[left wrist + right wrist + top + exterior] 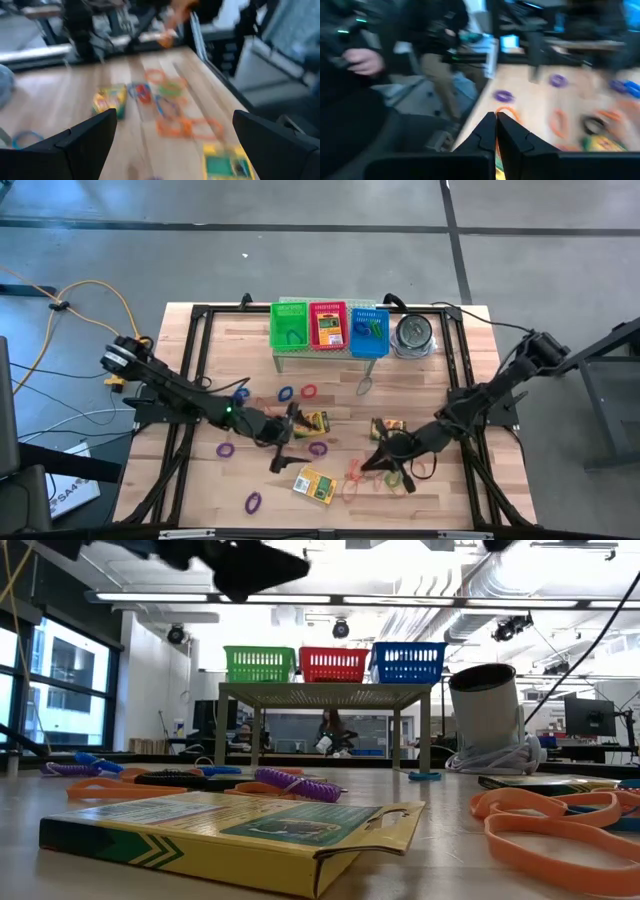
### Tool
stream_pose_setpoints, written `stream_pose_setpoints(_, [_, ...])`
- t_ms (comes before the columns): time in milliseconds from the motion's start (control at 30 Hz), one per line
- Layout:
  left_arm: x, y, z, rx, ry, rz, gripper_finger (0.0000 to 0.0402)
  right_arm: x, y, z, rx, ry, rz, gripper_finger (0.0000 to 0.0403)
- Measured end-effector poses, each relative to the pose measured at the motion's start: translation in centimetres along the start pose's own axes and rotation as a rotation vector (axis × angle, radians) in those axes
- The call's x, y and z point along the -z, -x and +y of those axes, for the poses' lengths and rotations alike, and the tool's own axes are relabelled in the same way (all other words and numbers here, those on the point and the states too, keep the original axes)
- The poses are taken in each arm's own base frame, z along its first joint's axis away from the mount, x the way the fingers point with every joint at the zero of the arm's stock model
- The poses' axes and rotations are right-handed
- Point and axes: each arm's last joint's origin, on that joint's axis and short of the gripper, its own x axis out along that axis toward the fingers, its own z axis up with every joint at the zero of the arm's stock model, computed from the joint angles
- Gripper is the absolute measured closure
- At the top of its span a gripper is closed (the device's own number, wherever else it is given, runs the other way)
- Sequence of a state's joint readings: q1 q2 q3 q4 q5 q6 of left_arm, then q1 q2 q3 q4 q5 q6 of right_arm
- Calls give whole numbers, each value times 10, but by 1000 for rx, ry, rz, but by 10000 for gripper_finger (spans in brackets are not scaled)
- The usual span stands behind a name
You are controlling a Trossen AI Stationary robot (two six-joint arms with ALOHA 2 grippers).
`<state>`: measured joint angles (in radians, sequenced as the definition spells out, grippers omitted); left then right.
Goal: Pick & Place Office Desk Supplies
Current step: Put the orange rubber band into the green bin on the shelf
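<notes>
Crayon boxes lie flat on the wooden table: one near the front, also close by in the low view, one by my left gripper, one at the centre right. Rubber bands lie scattered: purple, red, orange. My left gripper hovers open above the table's middle with nothing between its fingers. My right gripper is raised at the centre right, shut on an orange rubber band. My right gripper pinches an orange rubber band between its shut fingertips. A bit of the loop shows just past them. The fingers come nearly level from the table's right side. In the left wrist view the band hangs at the gripper, clear of the table.
Green, red and blue mesh baskets stand on a low rack at the far edge, a crayon box in the red one. A round metal tin sits to their right. A person stands beyond the table's left side.
</notes>
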<state>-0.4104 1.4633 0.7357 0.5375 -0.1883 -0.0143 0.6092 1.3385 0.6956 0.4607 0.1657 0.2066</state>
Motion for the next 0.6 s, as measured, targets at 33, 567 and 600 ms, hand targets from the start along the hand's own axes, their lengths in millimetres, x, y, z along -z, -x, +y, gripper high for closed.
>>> stream_pose_setpoints(33, [0, -2, 2, -7, 4, -13, 14, 1, -4, -1, -34, 6, -11, 400])
stream_pose_setpoints(567, [51, -56, 30, 216, 79, -238, 14, 35, -53, -55, -208, -109, -19, 400])
stream_pose_setpoints(600, [53, -57, 30, 218, 79, -246, 14, 36, -54, -57, -214, -125, -27, 400])
